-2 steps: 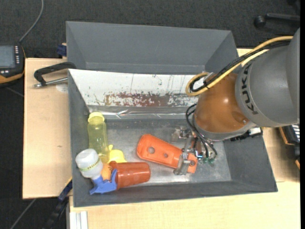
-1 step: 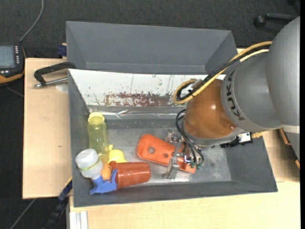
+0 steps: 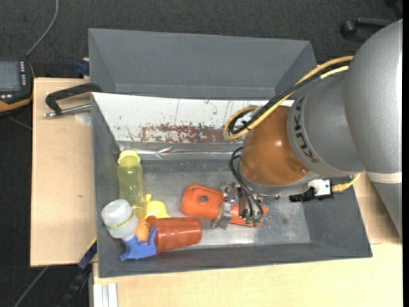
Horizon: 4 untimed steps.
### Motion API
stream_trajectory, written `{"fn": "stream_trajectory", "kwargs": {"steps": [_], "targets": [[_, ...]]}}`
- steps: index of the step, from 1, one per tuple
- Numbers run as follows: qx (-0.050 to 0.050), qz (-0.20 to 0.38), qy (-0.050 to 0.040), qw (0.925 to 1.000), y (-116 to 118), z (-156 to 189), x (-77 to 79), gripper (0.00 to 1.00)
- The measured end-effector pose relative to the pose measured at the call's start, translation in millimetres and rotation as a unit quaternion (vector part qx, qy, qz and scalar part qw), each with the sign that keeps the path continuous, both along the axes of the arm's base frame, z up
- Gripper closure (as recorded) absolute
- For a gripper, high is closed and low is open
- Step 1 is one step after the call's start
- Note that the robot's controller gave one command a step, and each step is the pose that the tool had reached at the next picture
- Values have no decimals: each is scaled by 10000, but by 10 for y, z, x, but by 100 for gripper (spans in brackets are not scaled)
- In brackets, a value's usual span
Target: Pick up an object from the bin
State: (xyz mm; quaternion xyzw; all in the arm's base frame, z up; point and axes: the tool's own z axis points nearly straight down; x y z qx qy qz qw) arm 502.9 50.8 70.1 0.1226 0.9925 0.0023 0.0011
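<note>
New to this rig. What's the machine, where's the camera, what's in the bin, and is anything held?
One camera looks down on a grey metal bin from above, a bit to one side. The big grey shape at the right is a robot arm. The orange dome is its wrist cover.

Its pincer is low in the bin, at the right end of a flat orange piece. I cannot tell whether it grips that piece.

Close together at the left lie a yellow bottle, a white round piece, a red-orange cylinder, a blue piece and a small yellow piece.
</note>
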Motion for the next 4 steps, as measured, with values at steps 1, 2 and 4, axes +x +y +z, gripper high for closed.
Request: {"fn": "stream_trajectory", "kwargs": {"steps": [1,2,4], "targets": [[0,0,0,10000,0,0,0,100],[0,2,-3,10000,1,15,-1,100],[-1,1,34,10000,-1,295,-23,100]]}}
